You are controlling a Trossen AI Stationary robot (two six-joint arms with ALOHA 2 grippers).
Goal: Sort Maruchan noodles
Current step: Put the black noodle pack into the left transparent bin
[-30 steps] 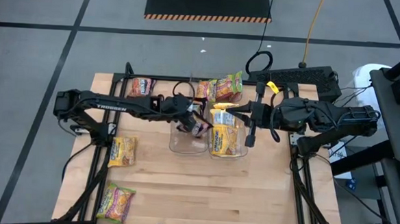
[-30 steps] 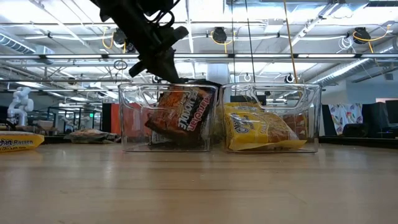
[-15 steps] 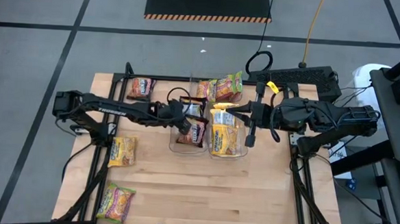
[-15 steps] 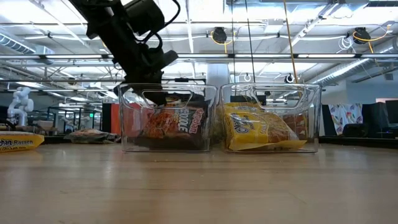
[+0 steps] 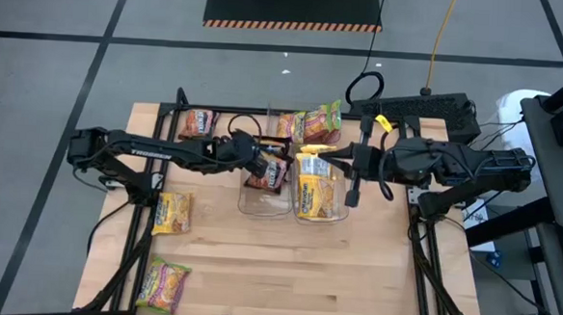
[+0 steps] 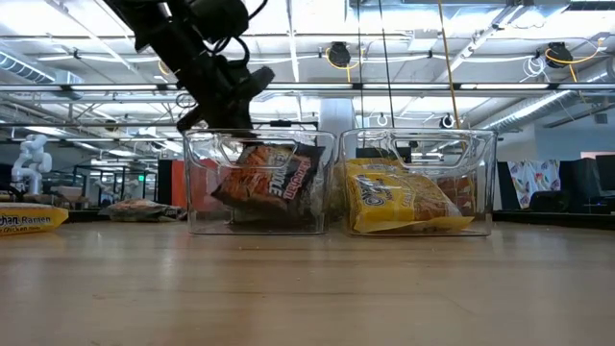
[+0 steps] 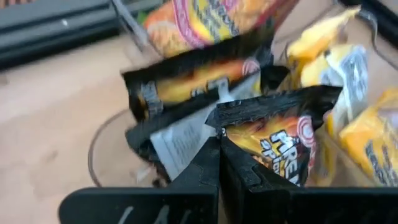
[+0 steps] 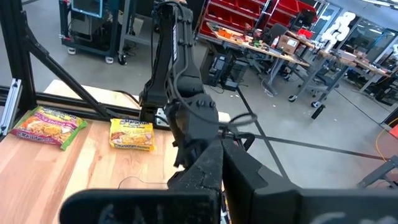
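While the left gripper (image 5: 259, 160) hangs over the left clear bin (image 5: 263, 205), fingers pressed together and holding a dark packet by its edge, dark brown Maruchan packets (image 6: 267, 175) lie tilted inside it. Yellow packets (image 5: 316, 190) fill the right clear bin (image 6: 478, 183). Beside that bin, the right gripper (image 5: 344, 161) waits, also closed. Other packets (image 5: 172, 213) lie scattered on the wooden table (image 5: 353, 267).

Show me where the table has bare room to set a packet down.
Bare wood spans the near strip in front of both clear bins, right of the yellow packet and pink-green packet. Crowded: the bins' far side, with packets and both shut grippers, left, right.
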